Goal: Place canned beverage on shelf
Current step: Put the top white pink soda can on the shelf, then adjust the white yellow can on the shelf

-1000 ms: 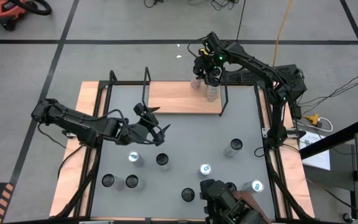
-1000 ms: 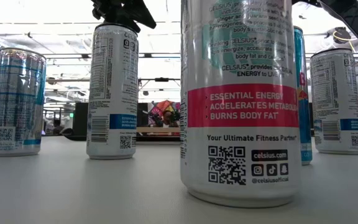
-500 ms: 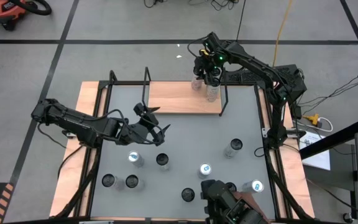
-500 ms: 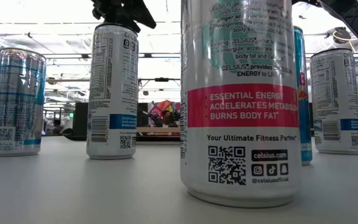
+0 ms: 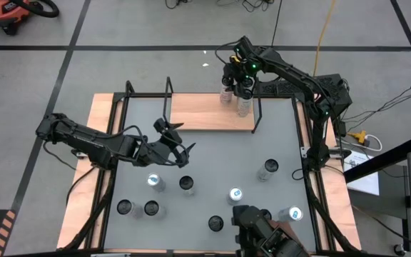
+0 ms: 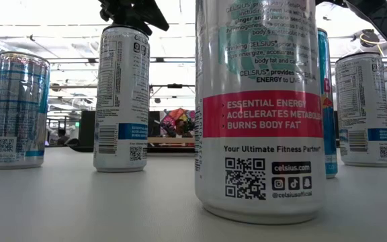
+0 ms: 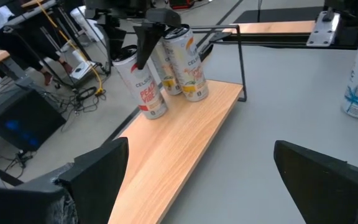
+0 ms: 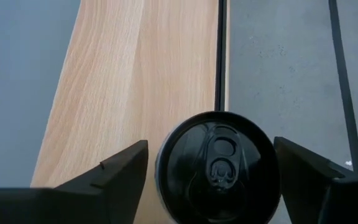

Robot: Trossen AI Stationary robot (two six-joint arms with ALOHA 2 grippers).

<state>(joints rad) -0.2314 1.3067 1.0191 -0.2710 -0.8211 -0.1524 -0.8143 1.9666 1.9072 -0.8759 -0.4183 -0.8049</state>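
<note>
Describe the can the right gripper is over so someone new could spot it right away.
Find the light-wood shelf at the table's far edge. Three cans cluster at its right end, by the black rod frame. The can in question has a black lid and stands directly under the right gripper, between its open fingers.

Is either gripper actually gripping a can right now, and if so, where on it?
No can is gripped. The right gripper straddles the black-topped can on the shelf, fingers clear of its sides. The left gripper is open and empty over the table.
</note>
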